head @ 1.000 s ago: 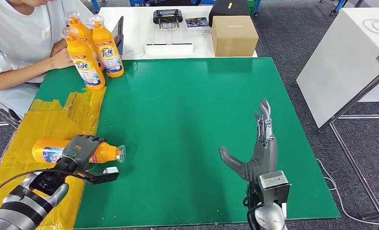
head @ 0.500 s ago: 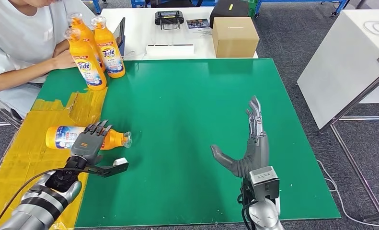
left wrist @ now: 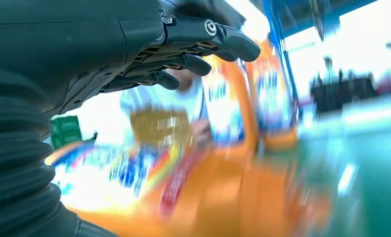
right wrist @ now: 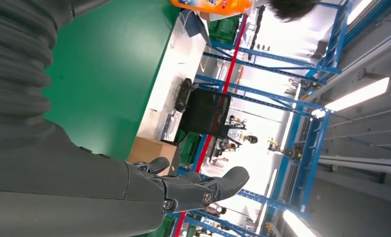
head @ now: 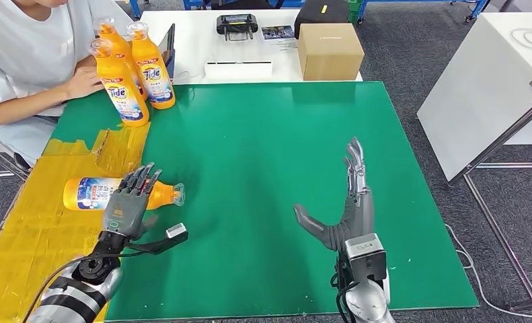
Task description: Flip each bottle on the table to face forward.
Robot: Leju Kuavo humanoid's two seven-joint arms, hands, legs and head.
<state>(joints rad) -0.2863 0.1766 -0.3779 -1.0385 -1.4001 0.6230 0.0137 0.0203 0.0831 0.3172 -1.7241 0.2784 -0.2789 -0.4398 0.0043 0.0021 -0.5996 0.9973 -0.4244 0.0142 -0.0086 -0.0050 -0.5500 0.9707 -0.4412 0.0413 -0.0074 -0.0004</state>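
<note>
Lying on its side across the yellow tape (head: 27,229) at the tabletop's (head: 263,168) left edge, the bottle (head: 98,193) points its cap toward the green mat, so you likely want it stood upright and label-forward like the three standing bottles (head: 132,74) beside the person (head: 21,60). Your left hand (head: 130,202) hovers over it, fingers (left wrist: 203,47) spread and holding nothing; the left wrist view blurs the contact. Your right hand (head: 347,212) waits flat, fingers apart and empty.
</note>
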